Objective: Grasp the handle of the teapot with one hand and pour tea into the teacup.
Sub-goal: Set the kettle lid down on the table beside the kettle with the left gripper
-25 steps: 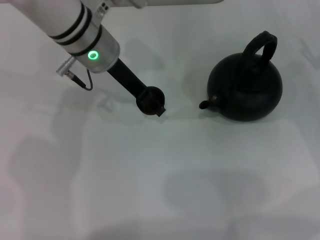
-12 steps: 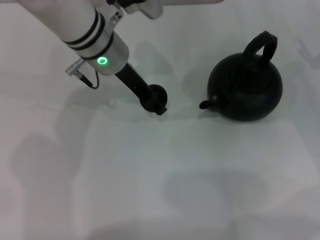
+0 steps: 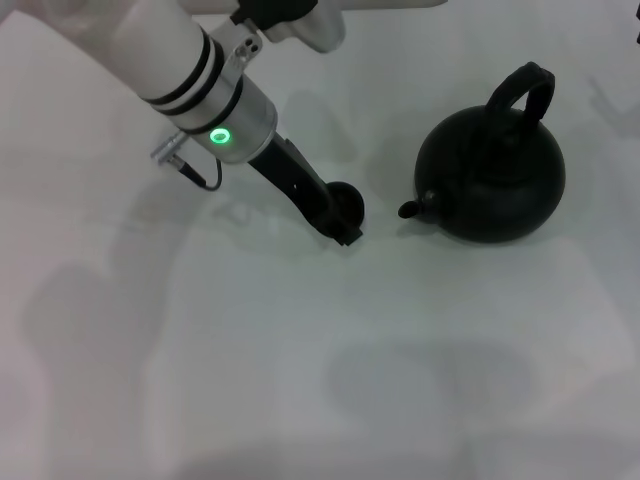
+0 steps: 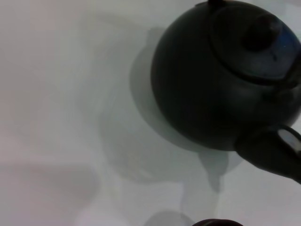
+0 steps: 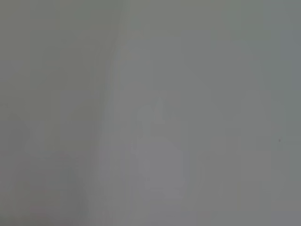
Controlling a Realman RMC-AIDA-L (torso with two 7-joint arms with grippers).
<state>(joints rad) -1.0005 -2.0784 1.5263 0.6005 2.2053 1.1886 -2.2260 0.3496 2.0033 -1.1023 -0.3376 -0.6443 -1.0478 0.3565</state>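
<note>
Carrying the teacup (image 3: 345, 205), the left pincer (image 3: 348, 222) hangs low over the surface (image 3: 300, 350), near the teapot (image 3: 492, 178) spout; whether it pinches the cup I cannot tell. Next likely: setting it down, then taking the handle (image 3: 522, 92).

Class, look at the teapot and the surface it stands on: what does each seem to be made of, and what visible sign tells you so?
The teapot: probably cast iron or dark ceramic, finished matte black; its round body shows only dull, soft highlights, and the look cannot settle which. Its handle looks like the same matte black material. The table: a smooth, pale, plain surface, perhaps laminate or a cloth cover; it takes soft shadows and no sharp reflections.
</note>
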